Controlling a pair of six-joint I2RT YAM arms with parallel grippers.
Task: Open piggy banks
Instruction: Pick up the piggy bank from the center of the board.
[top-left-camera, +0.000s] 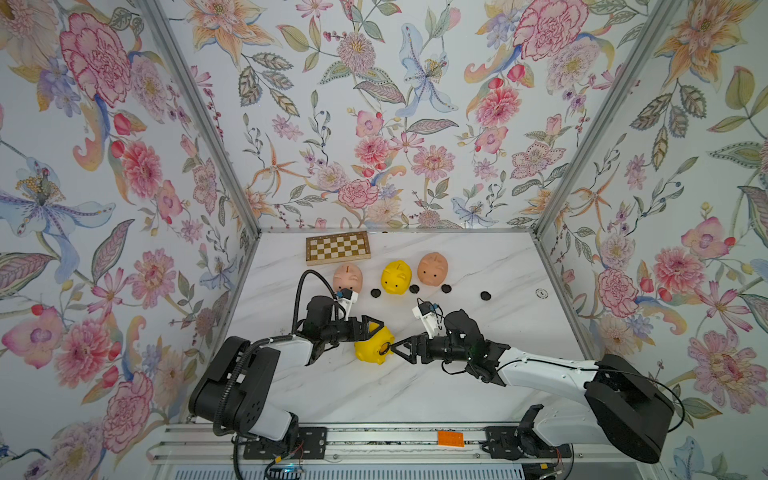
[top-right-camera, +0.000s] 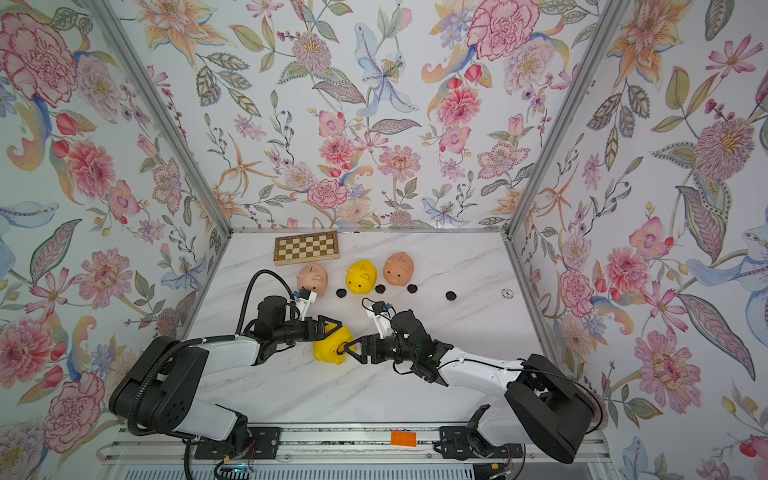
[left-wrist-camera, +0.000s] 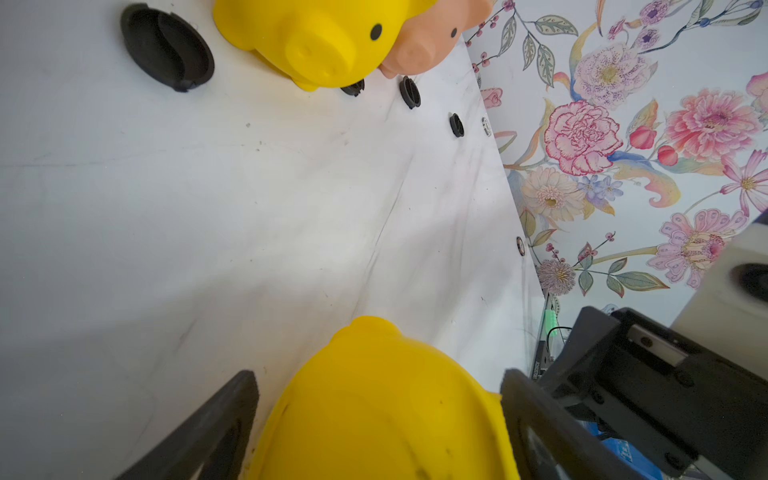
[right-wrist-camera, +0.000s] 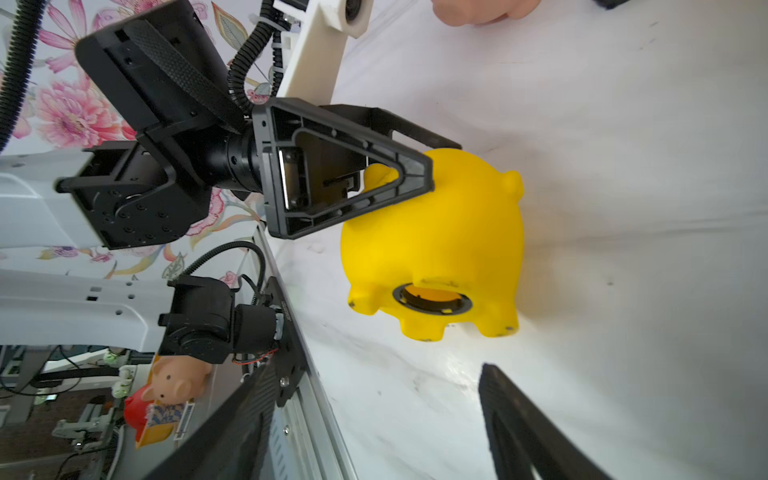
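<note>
A yellow piggy bank (top-left-camera: 371, 352) (right-wrist-camera: 436, 241) lies on its side near the table's middle, and its round belly hole (right-wrist-camera: 432, 297) stands open with no plug in it. My left gripper (top-left-camera: 369, 333) (left-wrist-camera: 380, 382) is open and straddles this pig's body, with a gap showing beside one finger (left-wrist-camera: 237, 407). My right gripper (top-left-camera: 395, 345) (right-wrist-camera: 374, 415) is open and empty, its tips just short of the belly hole. Further back stand a pink piggy bank (top-left-camera: 347, 276), a yellow one (top-left-camera: 396, 277) and another pink one (top-left-camera: 432, 269). Several black plugs (top-left-camera: 376, 293) lie loose in front of them.
A brown-and-cream chessboard (top-left-camera: 337, 247) lies at the back left by the wall. A small white disc (top-left-camera: 541, 293) sits near the right wall. An orange block (top-left-camera: 450, 438) rests on the front rail. Flowered walls close in three sides.
</note>
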